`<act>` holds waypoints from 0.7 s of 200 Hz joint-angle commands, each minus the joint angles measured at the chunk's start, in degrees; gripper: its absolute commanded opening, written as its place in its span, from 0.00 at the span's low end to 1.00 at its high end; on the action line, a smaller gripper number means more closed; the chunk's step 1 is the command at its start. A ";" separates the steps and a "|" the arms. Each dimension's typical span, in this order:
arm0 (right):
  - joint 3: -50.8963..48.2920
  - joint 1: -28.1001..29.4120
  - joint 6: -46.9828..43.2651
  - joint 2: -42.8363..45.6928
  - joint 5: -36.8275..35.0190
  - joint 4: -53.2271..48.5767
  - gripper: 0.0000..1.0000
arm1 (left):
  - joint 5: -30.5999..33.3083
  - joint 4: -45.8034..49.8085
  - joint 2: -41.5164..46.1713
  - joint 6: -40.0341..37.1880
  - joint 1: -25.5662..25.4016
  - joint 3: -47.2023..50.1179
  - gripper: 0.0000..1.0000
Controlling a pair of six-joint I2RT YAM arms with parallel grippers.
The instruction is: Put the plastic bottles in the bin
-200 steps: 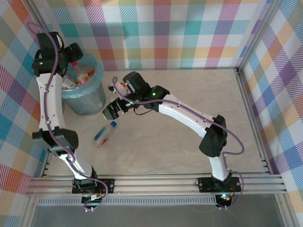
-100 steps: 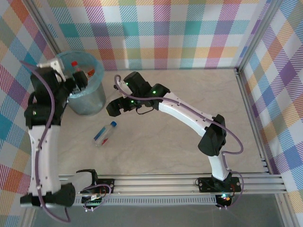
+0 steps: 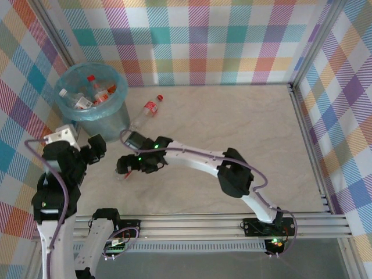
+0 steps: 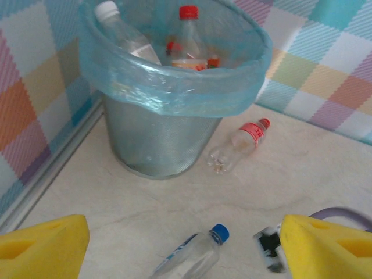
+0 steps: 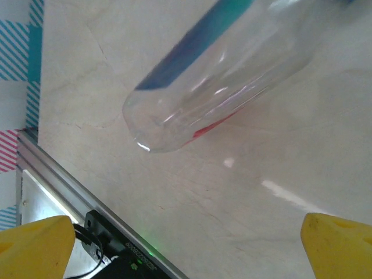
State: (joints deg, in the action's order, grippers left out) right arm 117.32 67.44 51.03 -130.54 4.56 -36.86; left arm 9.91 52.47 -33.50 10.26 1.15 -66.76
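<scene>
Bottles of clear plastic with red caps [image 3: 94, 90] lie heaped in the round grey bin lined with a light-blue bag [image 3: 109, 125], at 10 o'clock on the pale marbled table [image 3: 244, 133]. One more clear red-capped bottle [image 3: 146, 112] lies on its side at the bin's 3 o'clock, just beside it, uncovered now that the right arm has swung away from that spot. The right gripper [image 3: 124, 166], jaws spread wide and holding nothing, has dropped to the bin's 5 o'clock, low over the clear blue-capped bottle [image 4: 192, 258], which lies where it did a second ago. The left gripper [image 3: 95, 146], over the bin a second ago, has pulled back to the bin's 6 o'clock, fingers released and empty.
</scene>
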 commanded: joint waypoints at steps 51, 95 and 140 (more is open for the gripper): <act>17.99 2.07 12.25 -14.28 -6.84 -6.20 1.00 | 4.22 3.54 6.56 0.19 -0.27 1.90 0.86; 27.01 1.39 13.08 -21.28 -10.28 -9.65 1.00 | 3.61 3.34 7.98 1.05 -0.29 1.90 0.86; 29.10 -1.23 13.66 -23.74 -10.66 -13.05 0.98 | 4.19 2.73 8.55 1.26 -0.31 2.34 0.88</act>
State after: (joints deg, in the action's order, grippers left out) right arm 145.03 68.18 64.10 -153.21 -3.95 -45.45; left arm 13.17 55.48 -25.76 11.11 1.15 -65.04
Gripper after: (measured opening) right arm 0.995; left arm 0.874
